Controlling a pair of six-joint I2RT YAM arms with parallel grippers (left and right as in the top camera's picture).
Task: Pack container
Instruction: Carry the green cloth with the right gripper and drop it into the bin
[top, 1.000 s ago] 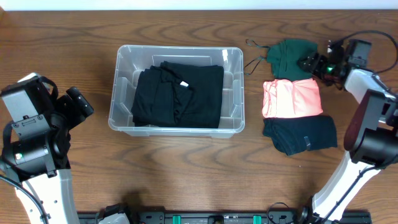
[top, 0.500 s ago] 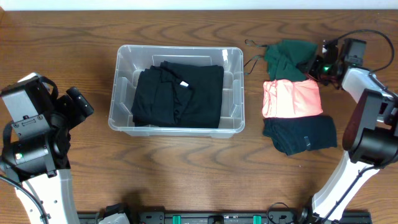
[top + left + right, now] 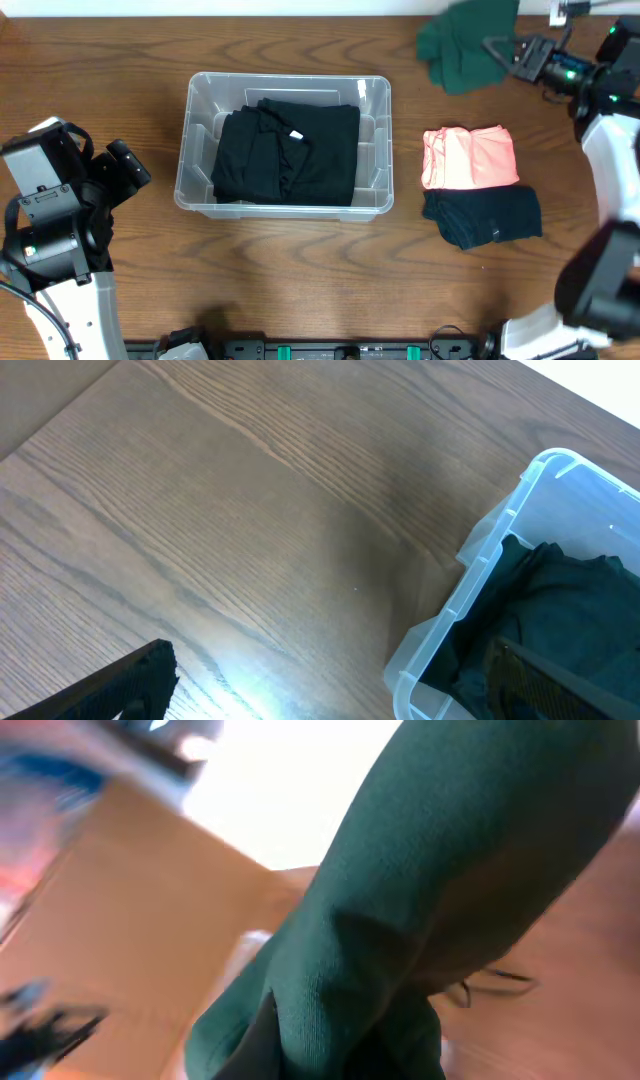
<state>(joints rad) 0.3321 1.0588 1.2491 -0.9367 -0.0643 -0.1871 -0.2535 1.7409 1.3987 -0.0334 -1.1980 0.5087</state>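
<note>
The clear plastic container (image 3: 284, 208) stands left of the table's middle, with a folded black garment (image 3: 290, 152) inside. My right gripper (image 3: 507, 51) is shut on a dark green garment (image 3: 463, 45), which hangs lifted at the back right. In the right wrist view the green garment (image 3: 400, 910) covers the middle of the frame and hides the fingertips. My left gripper (image 3: 128, 170) is open and holds nothing, to the left of the container. In the left wrist view the container's corner (image 3: 497, 543) shows at the right.
A folded pink garment (image 3: 469, 158) and a folded dark garment (image 3: 483, 217) lie in a column right of the container. Bare wooden table (image 3: 300, 260) lies in front of it.
My right gripper shut on the green garment and lifted it off the table toward the back edge. The left arm has not moved.
</note>
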